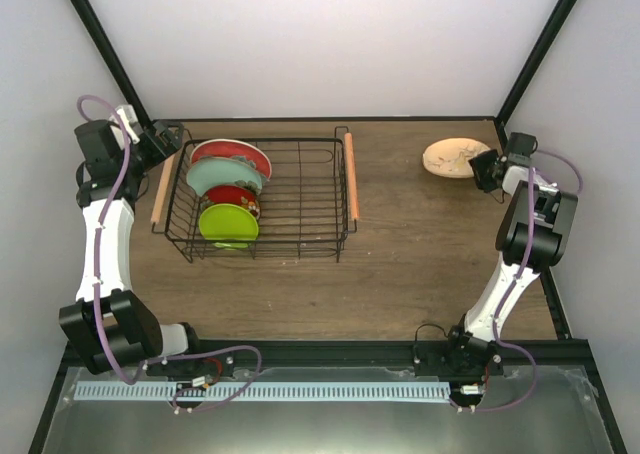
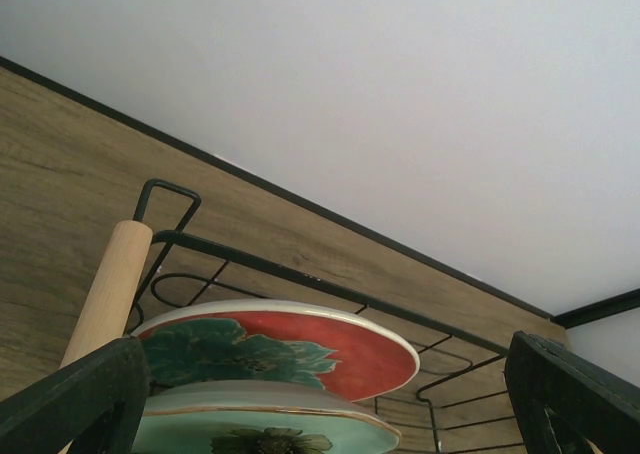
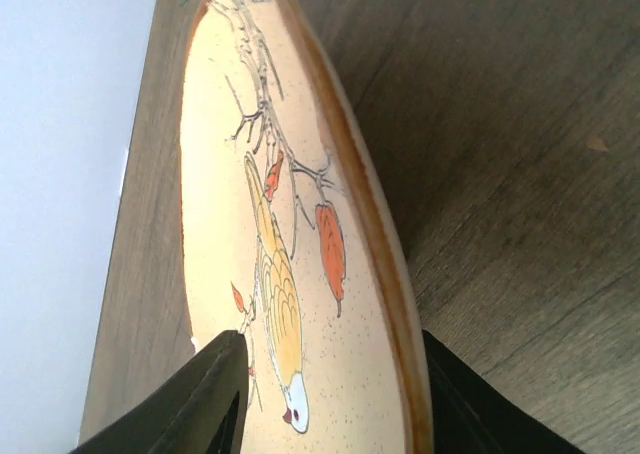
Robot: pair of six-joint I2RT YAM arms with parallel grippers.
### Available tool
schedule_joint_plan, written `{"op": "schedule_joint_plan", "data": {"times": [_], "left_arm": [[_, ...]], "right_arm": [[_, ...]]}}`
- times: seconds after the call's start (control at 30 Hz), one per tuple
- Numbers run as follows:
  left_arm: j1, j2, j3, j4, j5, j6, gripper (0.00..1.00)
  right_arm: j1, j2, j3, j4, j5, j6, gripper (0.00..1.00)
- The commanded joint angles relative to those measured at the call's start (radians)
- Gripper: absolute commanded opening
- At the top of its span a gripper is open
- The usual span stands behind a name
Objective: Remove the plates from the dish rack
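Observation:
The black wire dish rack (image 1: 300,189) stands at the left. In it stand on edge a red-rimmed plate with teal flowers (image 1: 232,155), a pale mint plate (image 1: 225,177), a small red patterned plate (image 1: 237,200) and a lime green plate (image 1: 228,224). My left gripper (image 1: 160,142) is open at the rack's far left corner. In the left wrist view it (image 2: 322,374) faces the red-rimmed plate (image 2: 300,344) and the mint plate (image 2: 260,424). My right gripper (image 1: 487,169) is opening at the rim of the beige plate (image 1: 453,157) at the far right, low over the table. In the right wrist view it (image 3: 335,374) has the bird-painted plate (image 3: 290,224) between its fingers.
The rack has wooden rod handles on its left (image 1: 163,189) and right (image 1: 351,174) sides; the left one shows in the left wrist view (image 2: 108,289). White walls and black frame posts close in the back and sides of the brown table (image 1: 420,264).

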Motion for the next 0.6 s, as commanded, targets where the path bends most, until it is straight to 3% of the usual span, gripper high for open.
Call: {"op": "schedule_joint_plan", "data": {"times": [0.0, 0.2, 0.57], "left_arm": [[0.004, -0.016, -0.015, 0.002, 0.013, 0.006, 1.0], [0.003, -0.015, -0.015, 0.003, 0.013, 0.005, 1.0], [0.004, -0.027, -0.029, 0.002, 0.014, 0.001, 1.0]], "right_arm": [[-0.004, -0.005, 0.011, 0.008, -0.01, 0.004, 0.46], [-0.004, -0.005, -0.023, -0.012, -0.006, -0.015, 0.53], [-0.005, 0.025, -0.014, -0.226, 0.06, -0.074, 0.71]]}}
